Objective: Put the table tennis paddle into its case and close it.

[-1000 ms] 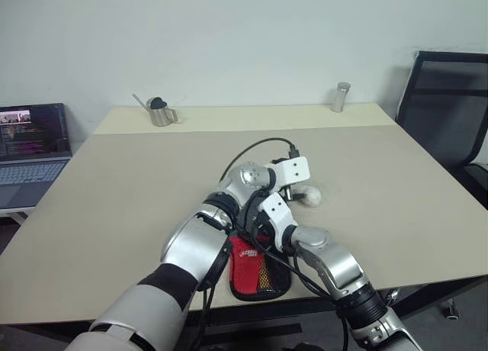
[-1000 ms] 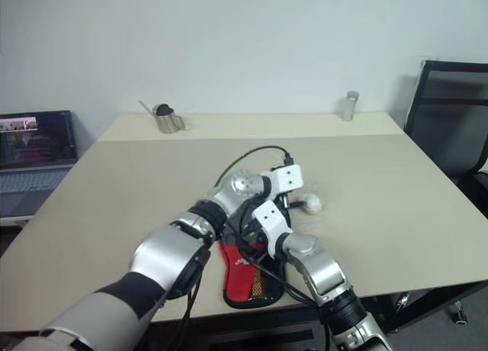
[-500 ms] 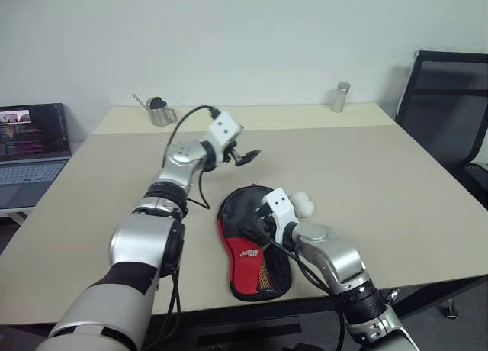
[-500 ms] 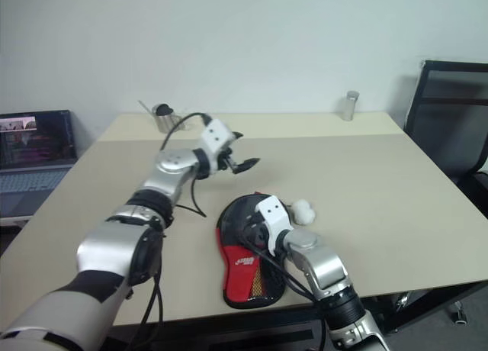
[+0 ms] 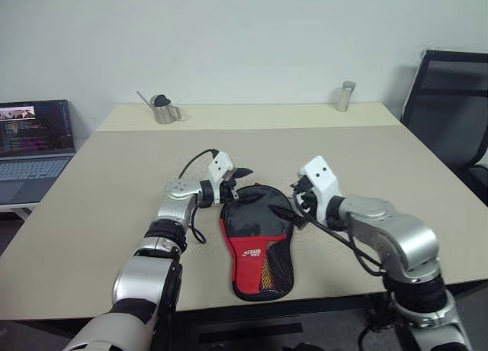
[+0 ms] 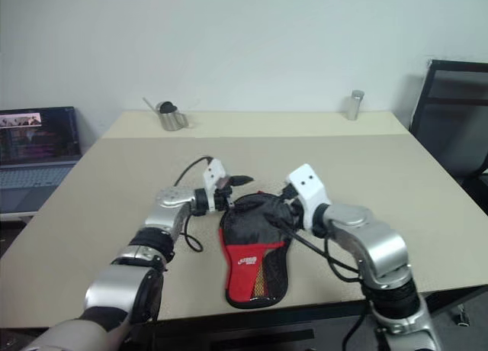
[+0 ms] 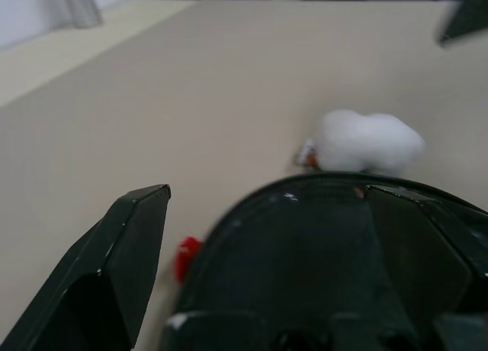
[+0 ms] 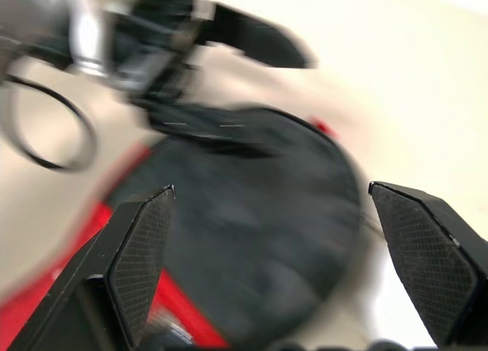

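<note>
The case point(image 5: 255, 240) lies flat near the table's front edge, black round part away from me, red part with the mesh pocket toward me. The table tennis paddle is hidden from view. My left gripper point(image 5: 242, 175) hovers at the case's far left rim, open with nothing between its fingers point(image 7: 114, 275). My right gripper point(image 5: 297, 204) is at the case's far right rim, also open and empty. In the right wrist view its fingers point(image 8: 137, 252) stand wide apart with the black part of the case point(image 8: 244, 214) beyond them.
A small white soft lump point(image 7: 370, 141) sits on the table just right of the case. A metal pitcher point(image 5: 160, 111) and a metal cylinder point(image 5: 347, 95) stand at the table's far edge. A laptop point(image 5: 34, 141) is at the left, a black chair point(image 5: 450, 114) at the right.
A second ago both hands were bunched over the case. The left arm swung out over the table and came back to the case's far left rim. The right hand rose and shifted right.
</note>
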You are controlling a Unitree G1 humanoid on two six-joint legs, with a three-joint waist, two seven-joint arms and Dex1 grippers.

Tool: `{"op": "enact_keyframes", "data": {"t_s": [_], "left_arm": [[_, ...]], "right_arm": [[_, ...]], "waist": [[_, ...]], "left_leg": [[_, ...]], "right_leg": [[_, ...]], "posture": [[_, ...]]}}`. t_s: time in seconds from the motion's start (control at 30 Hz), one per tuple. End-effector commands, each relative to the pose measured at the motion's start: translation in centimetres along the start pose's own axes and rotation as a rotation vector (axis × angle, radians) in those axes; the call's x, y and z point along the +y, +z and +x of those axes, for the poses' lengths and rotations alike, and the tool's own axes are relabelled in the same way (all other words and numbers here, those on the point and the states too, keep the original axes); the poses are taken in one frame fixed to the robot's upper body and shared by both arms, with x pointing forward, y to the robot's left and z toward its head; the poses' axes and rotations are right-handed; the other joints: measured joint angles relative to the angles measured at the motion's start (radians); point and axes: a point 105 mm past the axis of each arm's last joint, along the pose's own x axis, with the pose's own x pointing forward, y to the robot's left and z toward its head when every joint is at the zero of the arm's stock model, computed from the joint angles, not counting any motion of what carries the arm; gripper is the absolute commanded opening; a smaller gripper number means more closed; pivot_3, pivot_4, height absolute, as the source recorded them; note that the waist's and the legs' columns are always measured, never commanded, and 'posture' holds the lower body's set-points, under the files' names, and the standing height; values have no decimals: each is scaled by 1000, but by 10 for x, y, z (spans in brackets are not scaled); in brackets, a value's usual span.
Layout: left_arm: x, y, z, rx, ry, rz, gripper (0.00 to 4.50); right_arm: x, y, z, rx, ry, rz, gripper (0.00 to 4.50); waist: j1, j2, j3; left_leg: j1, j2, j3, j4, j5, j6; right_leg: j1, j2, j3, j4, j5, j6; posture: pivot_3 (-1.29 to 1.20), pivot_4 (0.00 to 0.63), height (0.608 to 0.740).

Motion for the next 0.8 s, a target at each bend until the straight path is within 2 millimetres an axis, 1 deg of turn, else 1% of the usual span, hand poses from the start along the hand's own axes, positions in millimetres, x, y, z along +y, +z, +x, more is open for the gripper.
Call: {"op": "enact_keyframes", "data": {"t_s": [0.03,0.13,0.17,0.23,0.33,0.47,0.53,0.67,0.8], "left_arm": [[-6,6,8,10,-34,46,4447],[-11,0,14,33,-44,48,4447],[-12,-2,15,38,-46,53,4447],[-13,-3,17,45,-47,59,4447],[-14,-4,18,46,-50,63,4447],[-17,-3,20,38,-55,65,4447],[-18,-4,20,38,-56,65,4447],[-18,-5,21,38,-56,61,4447],[-24,-5,25,34,-75,59,4447]], "right_arm": [[-26,4,-1,-26,-74,-16,4500],[-57,-10,13,-5,-197,52,4500],[-63,-14,18,-1,-220,81,4500],[-67,-20,26,4,-234,129,4500],[-68,-34,38,29,-243,175,4500],[-64,-50,47,59,-240,179,4500],[-61,-52,50,62,-232,184,4500],[-62,-57,50,76,-231,186,4500],[-60,-57,49,87,-209,187,4500]], "waist": [[-1,0,0],[-4,0,0],[-4,0,0],[-4,0,0],[-4,0,0],[-4,0,0],[-4,0,0],[-3,0,0],[-3,0,0]], "left_leg": [[0,0,0,0,0,0],[1,0,1,0,0,0],[1,0,1,0,0,0],[1,0,1,0,0,0],[1,0,1,-1,0,0],[0,0,1,-1,0,0],[0,0,1,-1,0,0],[0,0,0,-1,0,0],[0,0,0,-1,0,0]], "right_leg": [[0,0,0,0,0,0],[0,1,1,0,0,0],[0,1,1,1,0,0],[0,2,1,1,0,0],[-1,2,2,0,0,0],[-1,1,1,0,0,0],[-1,1,2,0,0,0],[-1,1,1,0,0,0],[-1,1,1,0,0,0]], "posture": [[0,150,740],[0,150,740],[0,150,740],[0,150,740],[0,150,740],[0,150,740],[0,150,740],[0,150,740],[0,150,740]]}}
